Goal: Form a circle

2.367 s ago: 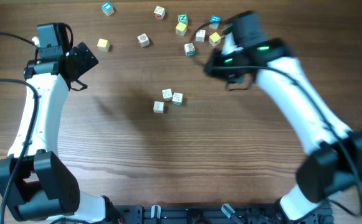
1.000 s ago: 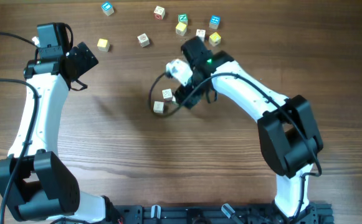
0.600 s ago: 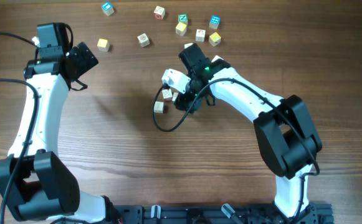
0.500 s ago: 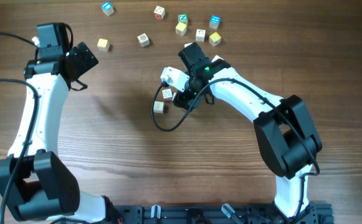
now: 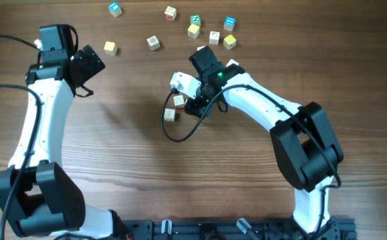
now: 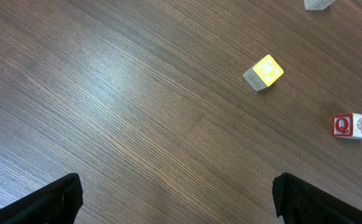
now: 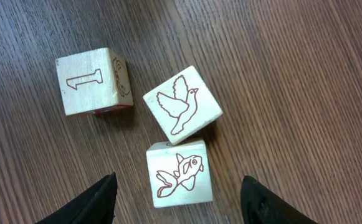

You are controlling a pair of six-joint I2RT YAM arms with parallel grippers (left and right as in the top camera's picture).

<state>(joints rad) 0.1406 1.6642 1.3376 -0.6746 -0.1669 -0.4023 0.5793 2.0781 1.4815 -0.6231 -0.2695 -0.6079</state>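
- Right tool [image 7: 177, 208]: fingers spread wide, gripping nothing. Both dark fingertips stand clear of the cube between them.
- Circle [image 7: 182, 104]: so far three pale wooden cubes with red-brown prints, bunched close together on the desk [image 5: 180, 180] directly under and ahead of the right tool.
- Fish cube [image 7: 177, 172]: sits between the right tool's fingers, just ahead of the tips, with open desk on either side.
- Dove cube [image 7: 182, 107]: just beyond the fish cube, turned on the diagonal, one corner at or almost on the fish cube's far edge.
- "1" cube [image 7: 90, 81]: further ahead, off toward the finger at the wrist view's left, just beside the dove cube.
- Left tool [image 6: 177, 205]: fingers at their widest, with bare desk between them, well apart from the circle.
- Yellow-faced cube [image 6: 263, 72]: well ahead of the left tool, toward its right-side finger.
- Red "Q" cube [image 6: 353, 126]: nearer that same finger, further out to the side.
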